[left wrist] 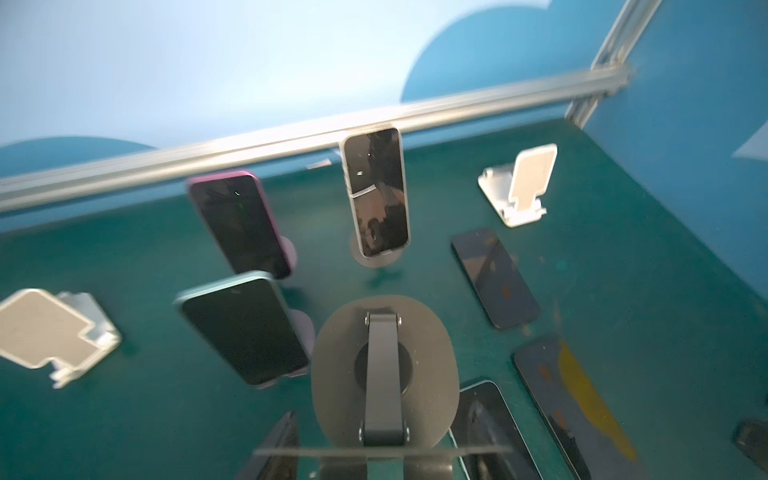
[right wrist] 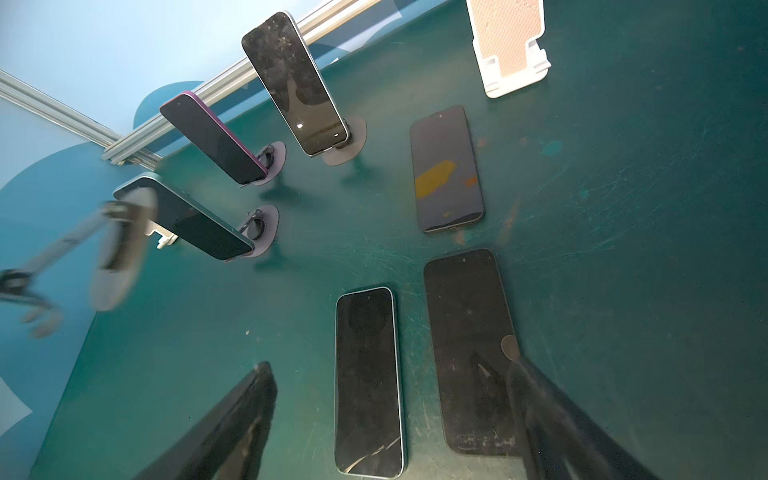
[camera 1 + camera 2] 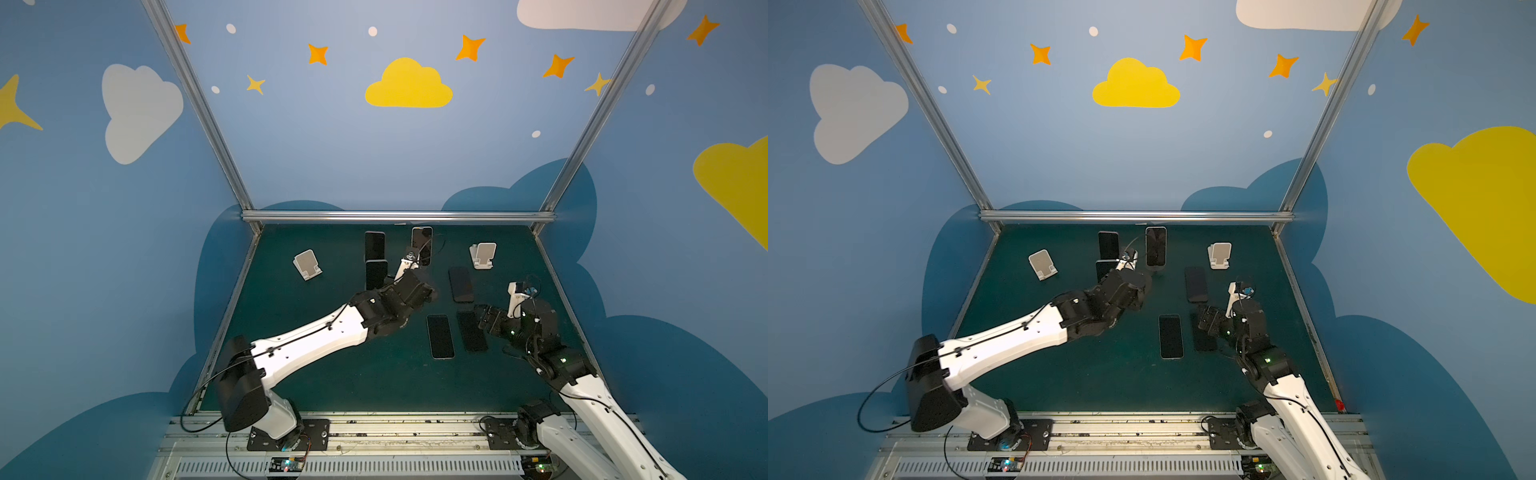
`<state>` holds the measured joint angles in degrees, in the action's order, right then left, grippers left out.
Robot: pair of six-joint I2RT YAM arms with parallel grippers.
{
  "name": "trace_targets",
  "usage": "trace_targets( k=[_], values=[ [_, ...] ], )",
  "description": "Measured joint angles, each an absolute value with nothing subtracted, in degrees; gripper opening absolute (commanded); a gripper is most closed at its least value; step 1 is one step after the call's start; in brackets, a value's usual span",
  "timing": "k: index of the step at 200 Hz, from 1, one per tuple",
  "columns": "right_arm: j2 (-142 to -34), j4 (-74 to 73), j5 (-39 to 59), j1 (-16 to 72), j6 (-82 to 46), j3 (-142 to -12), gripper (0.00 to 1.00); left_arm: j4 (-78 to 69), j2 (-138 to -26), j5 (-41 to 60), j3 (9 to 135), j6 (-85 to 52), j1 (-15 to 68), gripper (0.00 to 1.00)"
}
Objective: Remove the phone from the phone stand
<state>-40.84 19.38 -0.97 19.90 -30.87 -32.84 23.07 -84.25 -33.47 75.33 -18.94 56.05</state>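
My left gripper (image 1: 384, 457) is shut on the top plate of a grey round-based phone stand (image 1: 384, 370), held off the green mat with no phone on it; it shows blurred in the right wrist view. Behind it, three phones stand upright on grey stands: a pink one (image 3: 375, 245), a teal one (image 3: 376, 274) and a silver one (image 3: 422, 245). My right gripper (image 2: 388, 365) is open just above two dark phones lying flat, one pale-edged (image 2: 368, 382), one black (image 2: 471, 353). It holds nothing.
A third flat phone (image 3: 460, 284) lies further back. Two empty white stands sit at the back left (image 3: 306, 264) and back right (image 3: 483, 255). An aluminium rail (image 3: 395, 216) and blue walls bound the mat.
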Motion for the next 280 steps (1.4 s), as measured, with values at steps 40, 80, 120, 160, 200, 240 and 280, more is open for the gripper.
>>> trace_targets(
  k=[40,80,120,160,200,240,280],
  values=[
    [-41.5,17.9,-0.7,19.9,-31.0,-32.8,0.86,26.0,-72.9,-37.7,72.3,-17.5,53.2,0.5],
    [-42.8,16.5,0.2,19.9,-31.0,-32.8,0.86,29.5,-66.7,-37.5,71.0,-16.6,43.1,0.47],
    [-44.6,15.4,1.0,19.9,-31.0,-32.8,0.86,33.0,-70.4,-32.5,74.6,-17.5,31.1,0.47],
    [-45.4,14.9,1.3,19.9,-31.0,-32.8,0.85,30.3,-80.8,-26.0,76.9,-18.7,22.2,0.47],
    [-45.4,14.8,1.3,19.9,-30.9,-32.8,0.85,24.9,-92.7,-23.1,79.9,-19.1,18.9,0.46],
    [-45.5,14.7,1.3,19.9,-30.8,-32.8,0.85,19.0,-103.9,-22.4,85.2,-19.1,17.3,0.45],
    [-46.7,14.7,1.2,19.8,-30.6,-32.8,0.85,16.4,-114.4,-23.4,91.2,-18.9,16.9,0.43]
  ],
)
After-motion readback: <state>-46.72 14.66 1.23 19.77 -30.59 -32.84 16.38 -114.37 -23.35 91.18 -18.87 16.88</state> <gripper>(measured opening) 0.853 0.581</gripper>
